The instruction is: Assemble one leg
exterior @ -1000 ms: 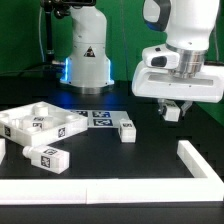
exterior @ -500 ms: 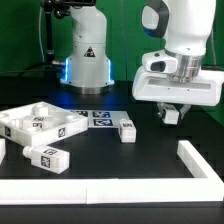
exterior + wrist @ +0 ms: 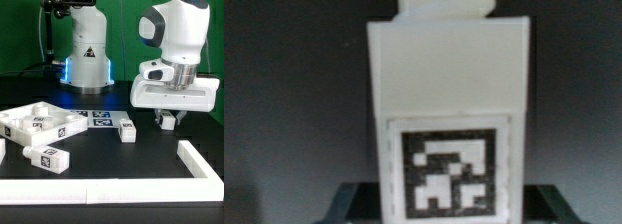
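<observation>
My gripper [image 3: 168, 121] hangs above the black table at the exterior view's right, shut on a white leg [image 3: 169, 120] that shows between the fingers. In the wrist view the held leg [image 3: 446, 110] fills the picture, a tall white block with a square black-and-white tag, and dark fingers [image 3: 359, 203] sit on either side of its base. Other lookalike legs lie on the table: one [image 3: 126, 130] near the middle and one [image 3: 45, 158] at the front left. The wide white tray-like panel [image 3: 30, 123] lies at the exterior view's left.
A white L-shaped rail [image 3: 200, 160] lies at the front right. A tagged part [image 3: 100, 119] lies beside the panel. My arm's base [image 3: 87, 60] with blue light stands at the back.
My arm has shifted a little to the exterior view's left and slightly down, carrying the leg. The parts on the table have not moved.
</observation>
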